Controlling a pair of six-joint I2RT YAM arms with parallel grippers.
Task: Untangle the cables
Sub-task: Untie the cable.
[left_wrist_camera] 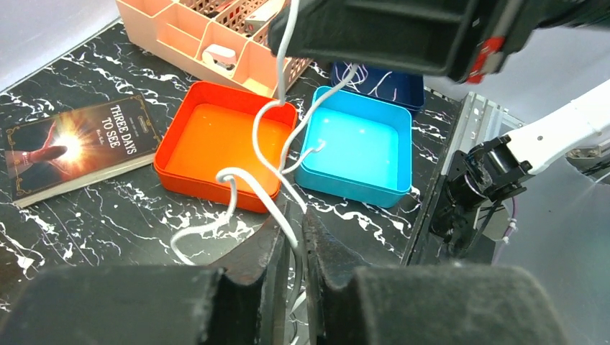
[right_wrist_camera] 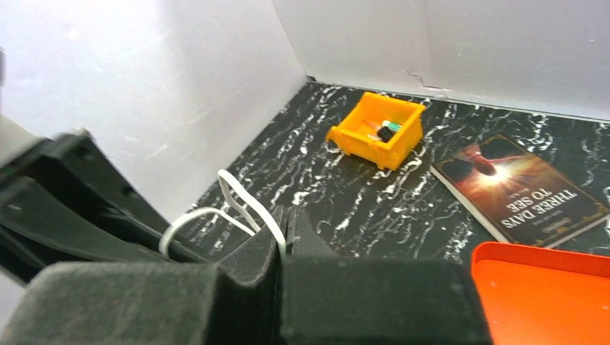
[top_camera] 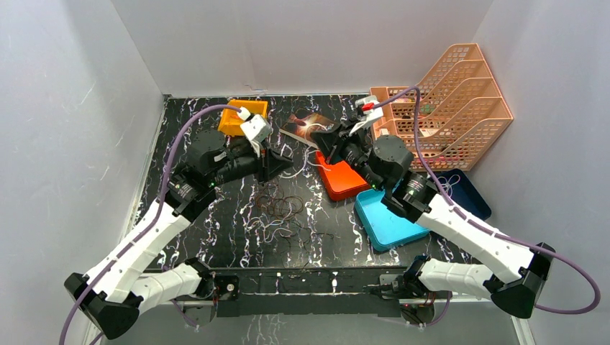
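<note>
While holding the white cable strung above the dark tangle lying mid-table, a gripper on it at both ends: left gripper easing open, right gripper pinched tight. Looks mid-separation. Next: pull wider apart, slowly, watching for snagged loops.

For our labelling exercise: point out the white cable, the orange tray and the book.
white cable (left_wrist_camera: pixel 229 172), left wrist view, loop top.
orange tray (left_wrist_camera: pixel 208 136), left wrist view, bare floor.
book (left_wrist_camera: pixel 79 147), left wrist view, cover.
</note>
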